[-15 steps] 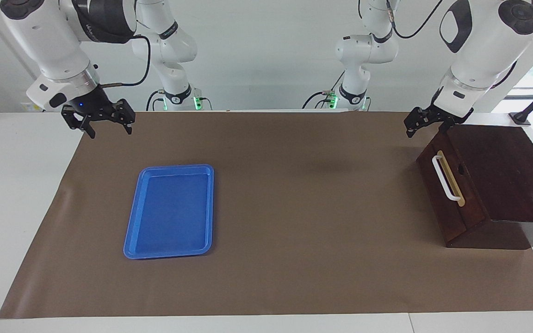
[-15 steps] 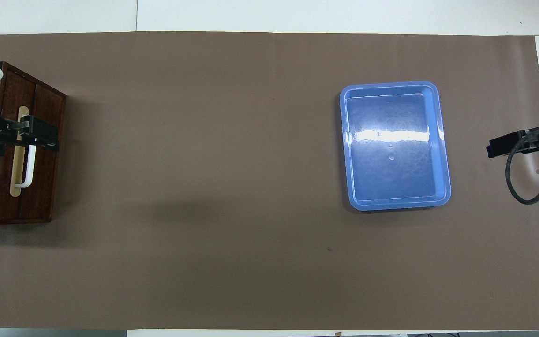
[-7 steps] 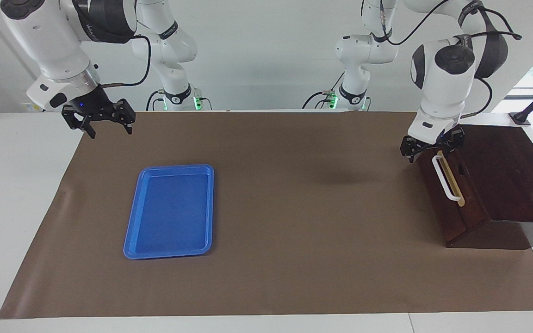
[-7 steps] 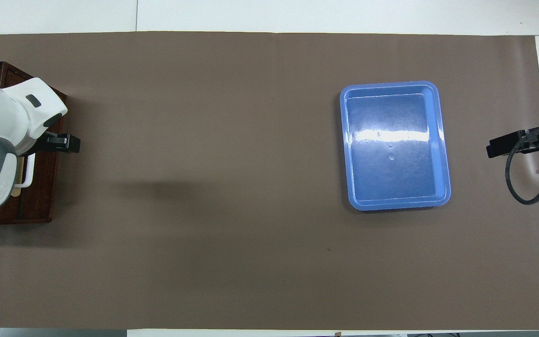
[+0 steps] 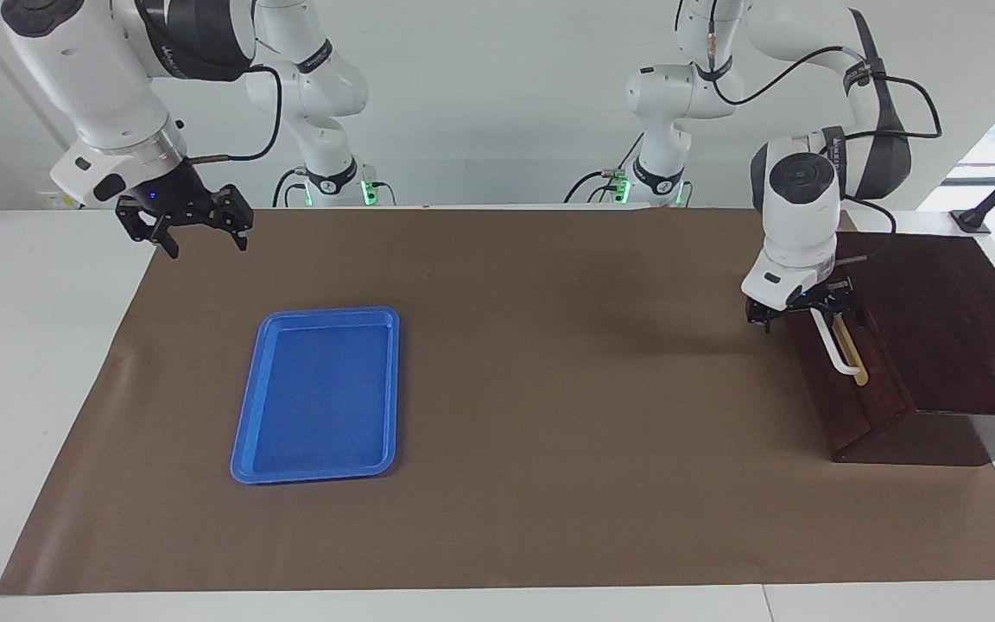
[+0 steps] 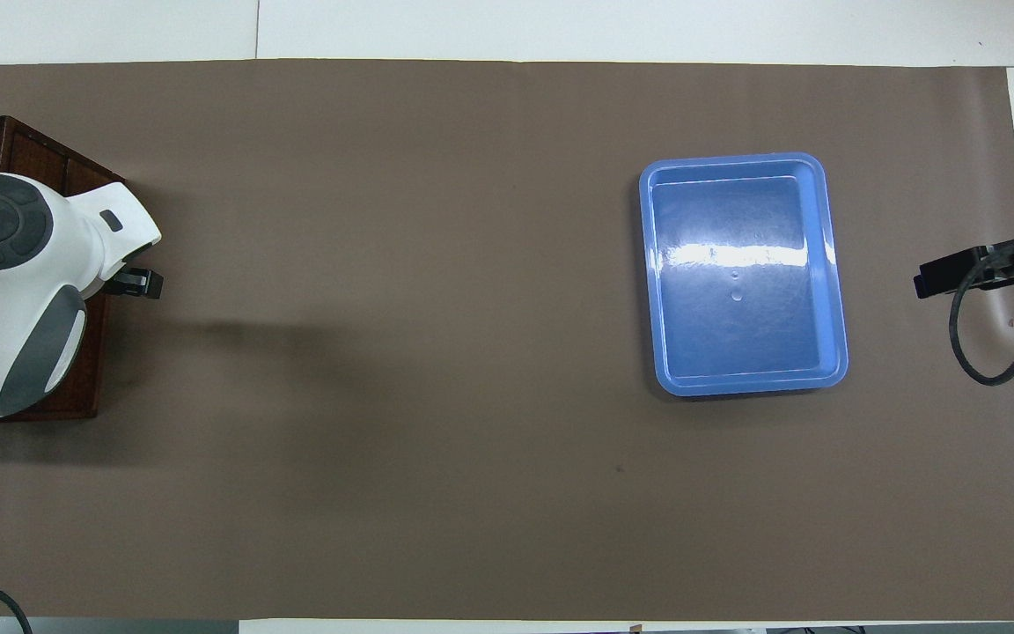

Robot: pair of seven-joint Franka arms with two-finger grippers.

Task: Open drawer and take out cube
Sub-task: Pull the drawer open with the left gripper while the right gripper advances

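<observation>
The dark wooden box (image 5: 938,328) stands at the left arm's end of the table. Its drawer (image 5: 856,389) is shut; its white bar handle (image 5: 836,348) lies on a tan strip. My left gripper (image 5: 801,313) points down, open, at the end of the handle nearer to the robots, one finger on each side of the bar. In the overhead view the left arm covers most of the drawer (image 6: 89,370). My right gripper (image 5: 197,240) hangs open and empty over the mat's edge at the right arm's end and waits. The cube is hidden.
A flat blue tray (image 5: 320,393) lies empty on the brown mat toward the right arm's end; it also shows in the overhead view (image 6: 740,273). The brown mat (image 5: 549,389) covers most of the table.
My left arm has swung out from above the box and come down in front of the drawer, bringing its gripper to the handle. The drawer stays shut. The right arm has not moved.
</observation>
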